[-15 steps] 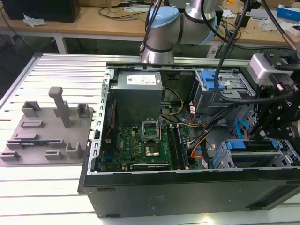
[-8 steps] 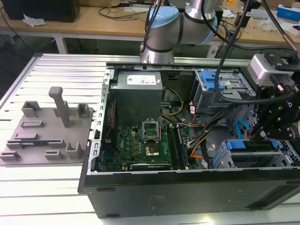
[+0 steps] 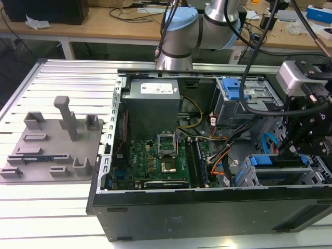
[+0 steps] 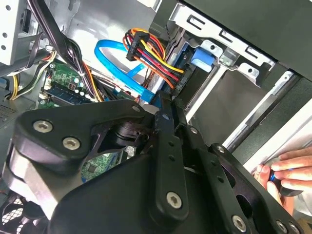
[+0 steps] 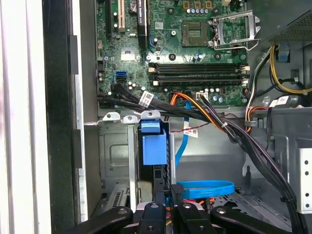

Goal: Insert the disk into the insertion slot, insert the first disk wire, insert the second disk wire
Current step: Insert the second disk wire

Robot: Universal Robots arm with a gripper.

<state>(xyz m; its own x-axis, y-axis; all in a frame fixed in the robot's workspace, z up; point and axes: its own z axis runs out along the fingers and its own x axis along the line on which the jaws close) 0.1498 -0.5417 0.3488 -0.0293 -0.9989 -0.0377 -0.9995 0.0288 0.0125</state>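
Inside the grey perforated insertion slot (image 5: 114,161), the blue-framed disk (image 5: 153,148) sits; the hand's (image 5: 168,207) state I cannot tell.

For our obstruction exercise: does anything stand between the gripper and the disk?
Nothing visible does. In the first wrist view the gripper sits close to the disk; a blue cable loops beside the gripper, not between them.

A ribbed white metal table (image 3: 62,78) carries an open computer case (image 3: 207,207), with a grey fixture plate (image 3: 52,150) just beside it.
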